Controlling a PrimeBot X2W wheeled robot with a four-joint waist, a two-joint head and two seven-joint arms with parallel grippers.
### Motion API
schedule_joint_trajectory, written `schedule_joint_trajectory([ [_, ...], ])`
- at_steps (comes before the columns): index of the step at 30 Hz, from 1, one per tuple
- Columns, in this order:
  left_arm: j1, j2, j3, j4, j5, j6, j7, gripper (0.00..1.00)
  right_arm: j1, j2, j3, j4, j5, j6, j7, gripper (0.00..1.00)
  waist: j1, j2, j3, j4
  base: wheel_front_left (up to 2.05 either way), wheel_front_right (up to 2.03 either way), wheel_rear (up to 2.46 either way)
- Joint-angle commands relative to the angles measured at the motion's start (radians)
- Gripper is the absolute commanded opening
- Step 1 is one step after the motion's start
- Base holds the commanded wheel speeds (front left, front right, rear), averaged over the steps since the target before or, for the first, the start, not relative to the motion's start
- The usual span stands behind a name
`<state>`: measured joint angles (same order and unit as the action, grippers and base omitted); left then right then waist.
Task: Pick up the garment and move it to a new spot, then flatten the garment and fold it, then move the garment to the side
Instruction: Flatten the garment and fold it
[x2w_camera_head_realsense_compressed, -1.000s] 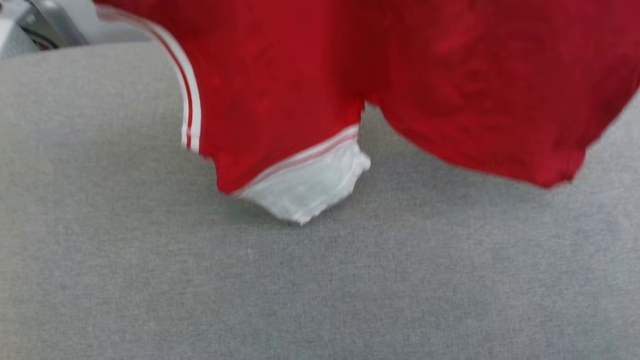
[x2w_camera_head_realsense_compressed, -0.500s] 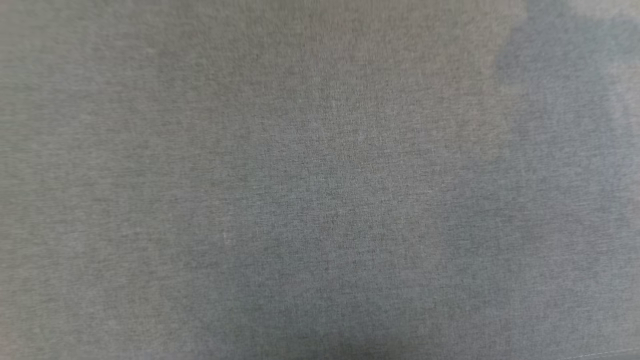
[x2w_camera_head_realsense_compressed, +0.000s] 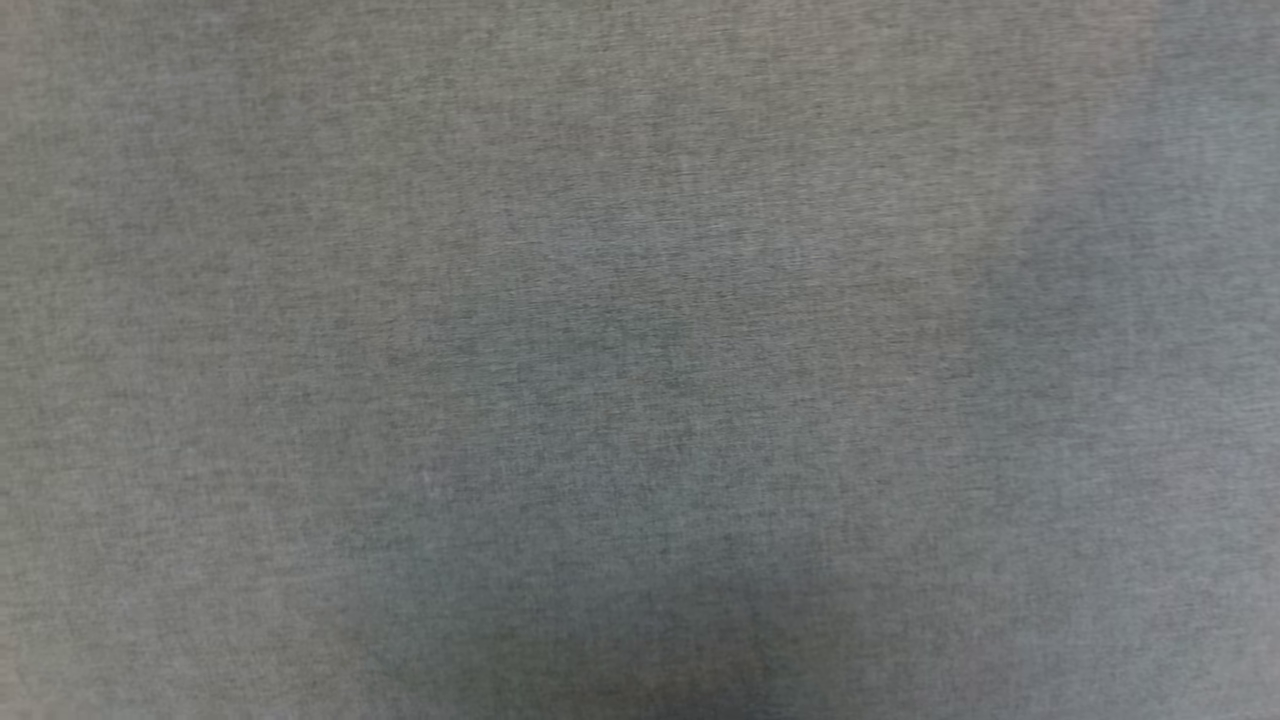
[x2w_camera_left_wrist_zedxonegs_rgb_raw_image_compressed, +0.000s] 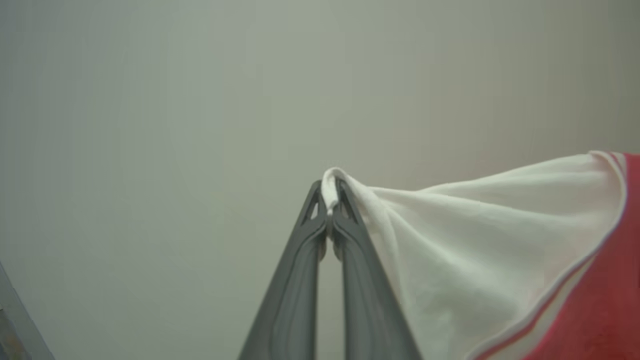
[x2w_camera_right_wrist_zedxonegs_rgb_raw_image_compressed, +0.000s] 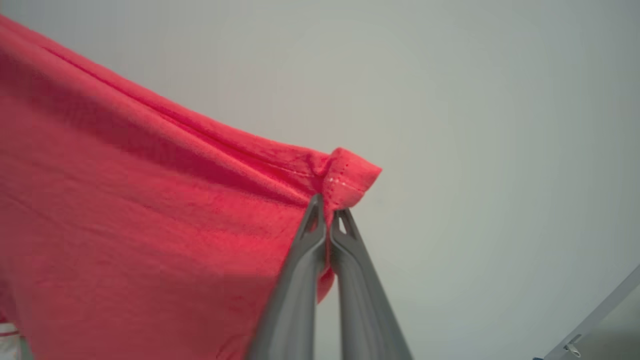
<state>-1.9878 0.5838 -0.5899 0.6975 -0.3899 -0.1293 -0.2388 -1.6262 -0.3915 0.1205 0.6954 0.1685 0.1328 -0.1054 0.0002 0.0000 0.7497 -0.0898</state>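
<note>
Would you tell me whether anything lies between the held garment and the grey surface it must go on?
Nothing visible does. The left gripper is shut on the jersey by its white sleeve, the right gripper by its red hem; the grey surface shows no object.

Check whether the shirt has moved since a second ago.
Cannot tell: the shirt, held by both grippers, has left the head camera's view, and that camera shifted over the grey cloth, leaving the shirt no fixed reference.

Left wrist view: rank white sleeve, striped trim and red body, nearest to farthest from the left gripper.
1. White sleeve: pinched in the left gripper.
2. Striped trim: lower right, bordering the sleeve.
3. Red body: right edge, beyond the trim.
</note>
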Motion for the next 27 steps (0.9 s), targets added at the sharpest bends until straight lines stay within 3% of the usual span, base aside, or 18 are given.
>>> schedule_joint_trajectory([
  [1,0.051,-0.008,0.006,0.008,-0.021,0.001,-0.012,0.00,0.005,-0.011,-0.014,0.015,-0.025,-0.002,-0.034,0.00,-0.0002,0.0000,0.010,0.023,0.00,0.00,0.00],
  [6,0.244,-0.043,0.010,-0.092,-0.020,0.005,-0.022,0.00,0.103,0.043,-0.022,0.041,-0.092,-0.002,-0.132,0.00,-0.0002,0.0000,-0.018,0.044,0.00,0.00,0.00],
  [13,0.610,-0.084,0.048,-0.328,0.000,0.044,-0.023,0.00,0.283,0.071,-0.003,0.034,-0.074,-0.002,-0.154,0.00,-0.0002,0.0000,-0.108,0.080,0.00,0.00,0.00],
  [20,0.963,-0.111,0.059,-0.447,-0.007,0.065,-0.023,0.00,0.512,0.042,0.081,0.008,0.013,-0.002,-0.156,0.00,-0.0002,0.0000,-0.231,0.106,0.00,0.00,0.00],
  [27,1.283,-0.096,0.050,-0.481,-0.038,0.076,-0.023,0.00,0.741,-0.007,0.188,-0.011,0.154,-0.002,-0.086,0.00,-0.0002,0.0000,-0.350,0.120,0.00,0.00,0.00],
])
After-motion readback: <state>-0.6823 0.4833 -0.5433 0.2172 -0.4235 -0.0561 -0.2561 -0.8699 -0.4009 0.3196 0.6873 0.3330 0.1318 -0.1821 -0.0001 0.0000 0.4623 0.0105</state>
